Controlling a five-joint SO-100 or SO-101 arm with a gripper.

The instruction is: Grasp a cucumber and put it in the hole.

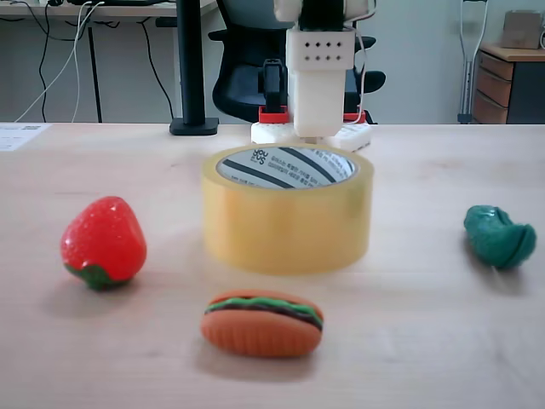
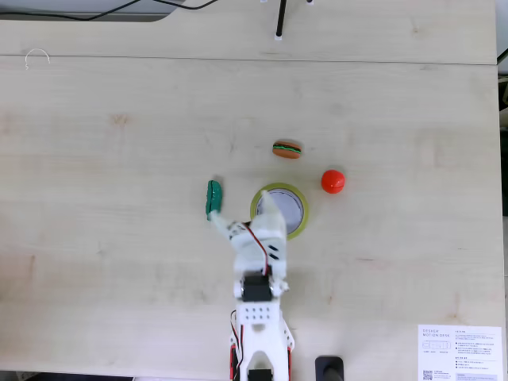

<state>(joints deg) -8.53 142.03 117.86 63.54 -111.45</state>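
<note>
Pale wooden table (image 1: 443,341), office chair (image 1: 247,60) behind; jaws spread wide between cucumber (image 2: 213,198) and tape roll (image 2: 295,225).

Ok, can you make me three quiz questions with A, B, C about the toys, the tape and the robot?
1. In the overhead fixed view, where is the cucumber?
A. left of the tape roll
B. inside the roll
C. beside the paper sheet

2. How many toy foods lie on the table?
A. one
B. three
C. five

3. The tool is:
A. gripping the strawberry
B. gripping the burger
C. open, holding nothing

Answers:
1 A: it lies just left of the roll.
2 B: cucumber, strawberry, burger.
3 C: its fingers are spread above the table between cucumber and roll.
</note>
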